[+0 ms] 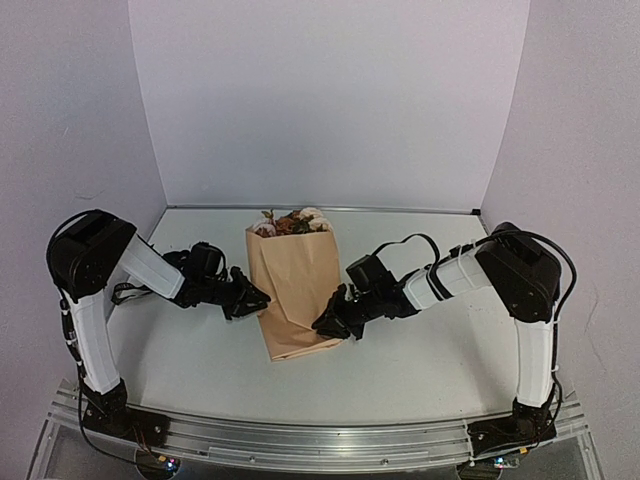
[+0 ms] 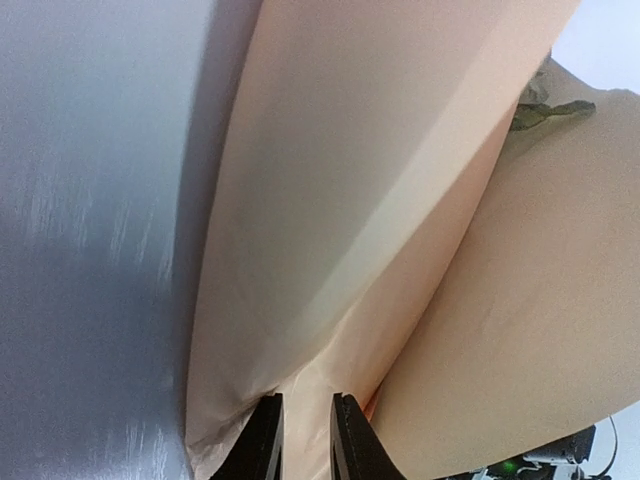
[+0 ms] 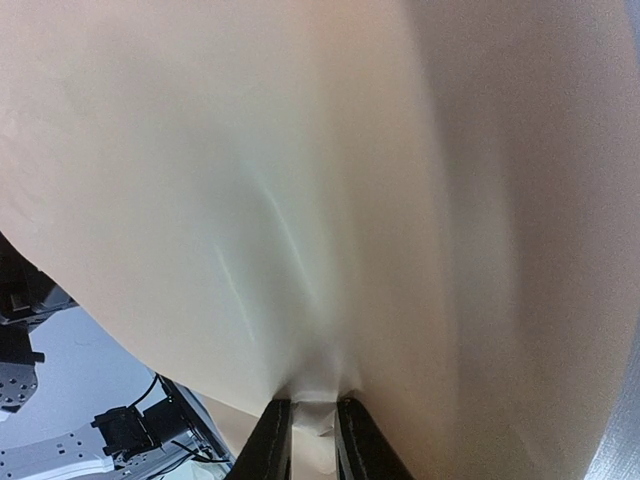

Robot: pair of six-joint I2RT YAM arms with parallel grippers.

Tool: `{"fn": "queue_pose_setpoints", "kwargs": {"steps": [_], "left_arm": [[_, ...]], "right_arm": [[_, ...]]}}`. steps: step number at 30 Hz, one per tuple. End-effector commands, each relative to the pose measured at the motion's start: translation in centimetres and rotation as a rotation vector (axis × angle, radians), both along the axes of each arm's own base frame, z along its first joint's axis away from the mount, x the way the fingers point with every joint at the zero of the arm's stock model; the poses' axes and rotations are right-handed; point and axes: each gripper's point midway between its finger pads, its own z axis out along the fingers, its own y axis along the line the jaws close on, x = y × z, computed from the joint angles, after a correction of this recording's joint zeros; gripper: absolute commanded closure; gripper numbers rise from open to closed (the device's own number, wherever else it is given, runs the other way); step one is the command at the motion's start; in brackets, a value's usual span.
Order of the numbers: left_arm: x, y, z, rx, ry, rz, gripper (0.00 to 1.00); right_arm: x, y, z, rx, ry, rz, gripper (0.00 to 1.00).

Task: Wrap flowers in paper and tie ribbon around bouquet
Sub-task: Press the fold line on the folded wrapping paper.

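Observation:
The tan paper (image 1: 295, 280) lies folded over the flowers (image 1: 293, 222), whose cream, pink and brown blooms poke out at the far end. My left gripper (image 1: 258, 298) sits at the paper's left edge, shut on a fold of it; up close the paper (image 2: 380, 180) runs between the fingertips of the gripper (image 2: 307, 400), and a green leaf (image 2: 545, 112) shows at the top right. My right gripper (image 1: 322, 325) is at the lower right edge, and in its wrist view the gripper (image 3: 314, 405) pinches a puckered bit of paper (image 3: 300, 180). The ribbon lies at the left of the table, partly hidden behind my left arm.
The bundle rests mid-table on the pale grey tabletop (image 1: 420, 360), enclosed by white walls at the back and sides. A metal rail (image 1: 300, 440) carrying both arm bases runs along the near edge.

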Motion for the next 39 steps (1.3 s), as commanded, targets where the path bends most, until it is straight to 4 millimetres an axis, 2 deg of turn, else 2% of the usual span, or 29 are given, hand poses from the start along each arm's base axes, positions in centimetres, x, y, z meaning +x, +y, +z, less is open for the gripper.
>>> {"fn": "queue_pose_setpoints", "kwargs": {"steps": [1,21,29,39], "left_arm": [[3.2,0.7,0.6,-0.011,-0.032,0.069,0.80],[10.3,4.4,0.2,-0.018,-0.034,0.177,0.80],[14.2,5.3,0.3,-0.025,-0.051,0.187,0.81],[19.4,8.9,0.8,-0.009,-0.079,0.264,0.81]], "right_arm": [[-1.8,-2.7,-4.8,-0.169,0.086,-0.010,0.82],[-2.1,-2.8,-5.2,-0.177,0.096,-0.002,0.82],[-2.1,-2.8,-5.3,-0.179,0.098,-0.001,0.82],[-2.1,-2.7,-5.4,-0.179,0.103,-0.003,0.82]]}}
